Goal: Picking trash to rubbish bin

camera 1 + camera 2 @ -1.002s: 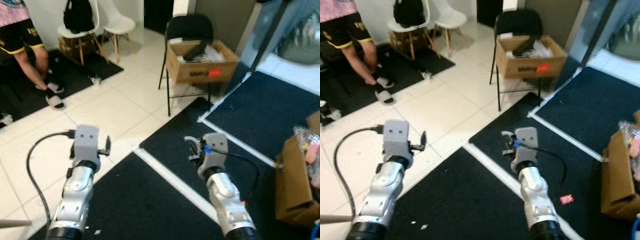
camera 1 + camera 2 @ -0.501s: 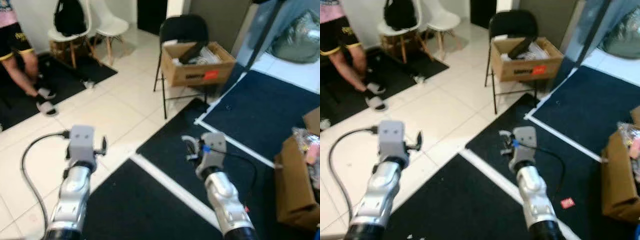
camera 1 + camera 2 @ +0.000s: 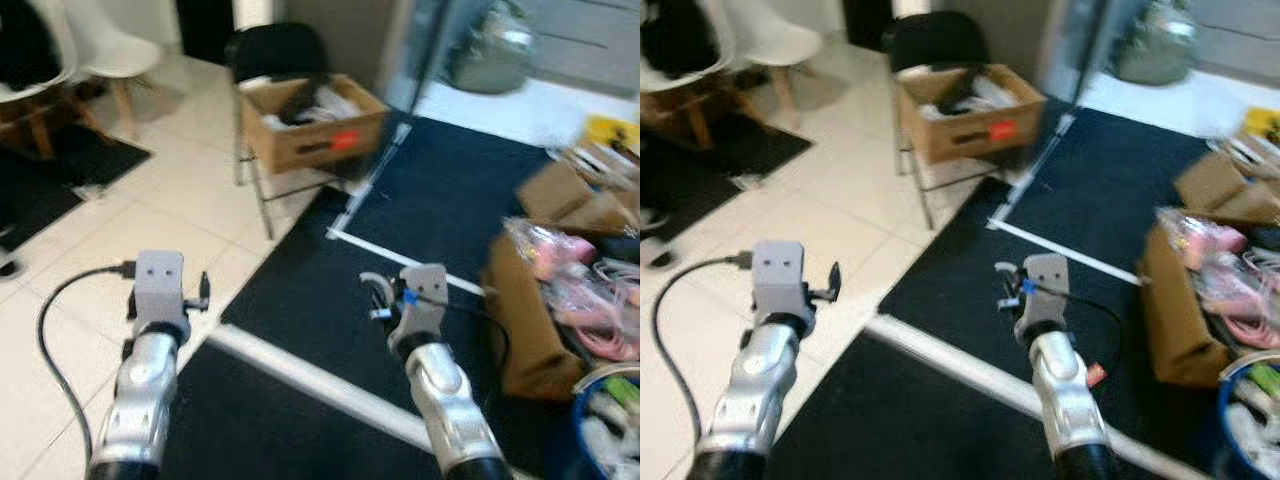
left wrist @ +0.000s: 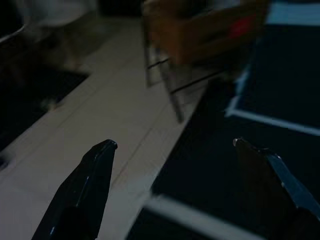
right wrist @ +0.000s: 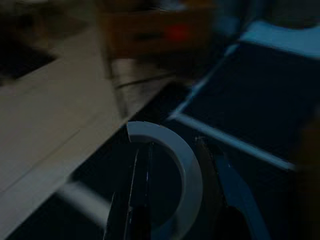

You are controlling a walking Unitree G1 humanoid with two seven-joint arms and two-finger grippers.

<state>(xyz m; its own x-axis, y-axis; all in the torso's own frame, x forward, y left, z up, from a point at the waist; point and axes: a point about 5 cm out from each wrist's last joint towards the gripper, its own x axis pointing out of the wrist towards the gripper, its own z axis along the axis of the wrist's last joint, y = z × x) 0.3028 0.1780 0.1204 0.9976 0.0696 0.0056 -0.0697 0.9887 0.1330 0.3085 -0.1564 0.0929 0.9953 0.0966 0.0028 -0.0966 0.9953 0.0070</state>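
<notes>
Ahead of you a cardboard box point(image 3: 305, 128) sits on a chair point(image 3: 262, 60), with another cardboard box point(image 3: 525, 320) on the mat point(image 3: 450, 205) to your right.

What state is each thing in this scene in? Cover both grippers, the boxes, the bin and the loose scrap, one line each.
left gripper: jaws open, empty.
right gripper: shut on white curved piece.
cardboard box: open, on the black chair.
brown box: open, stuffed with pink wrappers.
blue bin: open, holding rubbish.
red scrap: lying on the dark mat.
</notes>
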